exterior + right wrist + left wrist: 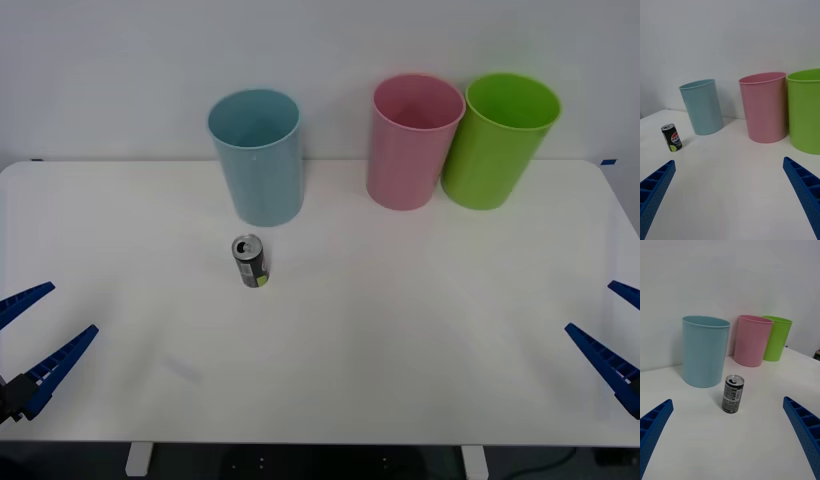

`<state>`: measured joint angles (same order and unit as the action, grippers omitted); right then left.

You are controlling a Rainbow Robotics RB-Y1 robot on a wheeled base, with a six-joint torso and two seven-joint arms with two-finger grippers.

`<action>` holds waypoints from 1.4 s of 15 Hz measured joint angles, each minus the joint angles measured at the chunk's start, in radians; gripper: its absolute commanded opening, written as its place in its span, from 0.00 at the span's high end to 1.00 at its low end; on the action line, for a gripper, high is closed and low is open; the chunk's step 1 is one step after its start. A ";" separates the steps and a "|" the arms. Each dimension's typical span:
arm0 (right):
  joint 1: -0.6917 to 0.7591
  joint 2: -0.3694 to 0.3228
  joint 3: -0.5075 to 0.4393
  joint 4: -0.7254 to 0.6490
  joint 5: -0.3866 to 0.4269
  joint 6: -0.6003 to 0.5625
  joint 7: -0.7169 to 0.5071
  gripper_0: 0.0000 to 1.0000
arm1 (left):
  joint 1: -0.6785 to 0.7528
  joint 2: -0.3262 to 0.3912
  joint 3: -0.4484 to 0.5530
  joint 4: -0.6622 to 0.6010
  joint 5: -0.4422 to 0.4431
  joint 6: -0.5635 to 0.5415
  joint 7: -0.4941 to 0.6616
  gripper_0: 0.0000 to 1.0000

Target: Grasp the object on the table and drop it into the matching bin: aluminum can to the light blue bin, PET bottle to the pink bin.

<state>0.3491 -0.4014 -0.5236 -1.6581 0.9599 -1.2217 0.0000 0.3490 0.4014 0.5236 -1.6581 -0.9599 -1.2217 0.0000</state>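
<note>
Standing upright, the aluminum can (249,260) lies well ahead of the left end effector (34,340) (fingers spread); right end effector (618,338) likewise spread.

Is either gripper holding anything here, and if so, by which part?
Nothing is held. The left gripper and right gripper are open; the can stands untouched.

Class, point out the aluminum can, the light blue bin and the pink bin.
aluminum can (250,262): front view, on its dark side wall.
light blue bin (262,175): front view, on its outer wall.
pink bin (405,160): front view, on its outer wall.
</note>
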 measured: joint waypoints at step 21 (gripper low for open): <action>0.000 0.000 0.000 0.000 0.000 0.000 0.000 0.00 | -0.035 -0.021 -0.162 0.082 -0.103 0.200 -0.075 0.00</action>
<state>0.3491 -0.4014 -0.5236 -1.6582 0.9599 -1.2217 0.0000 0.3145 0.3804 0.3616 -1.5761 -1.0627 -1.0213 -0.0750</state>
